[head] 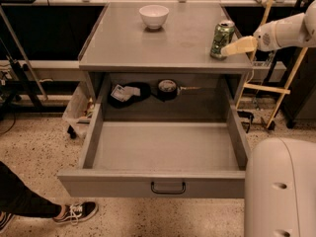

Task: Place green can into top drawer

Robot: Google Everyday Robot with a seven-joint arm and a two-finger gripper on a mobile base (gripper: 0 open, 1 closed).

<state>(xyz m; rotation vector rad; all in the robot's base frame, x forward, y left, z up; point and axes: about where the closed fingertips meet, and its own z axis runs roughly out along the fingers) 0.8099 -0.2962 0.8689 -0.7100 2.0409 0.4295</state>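
The green can (221, 39) stands upright near the right front edge of the grey tabletop (163, 43). My gripper (232, 49) reaches in from the right on a white arm; its cream fingers (240, 46) lie right beside the can, at its lower right side. The top drawer (165, 154) is pulled wide open below the tabletop, its inside bare but for a few things at the back, with a small black handle (168, 187) on the front panel.
A white bowl (154, 16) stands at the back of the tabletop. Dark items and a roll of tape (168, 88) lie at the back of the drawer. The robot's white arm (279, 191) fills the lower right. A person's leg and shoe (74, 212) are at lower left. A wooden frame (281, 68) stands to the right.
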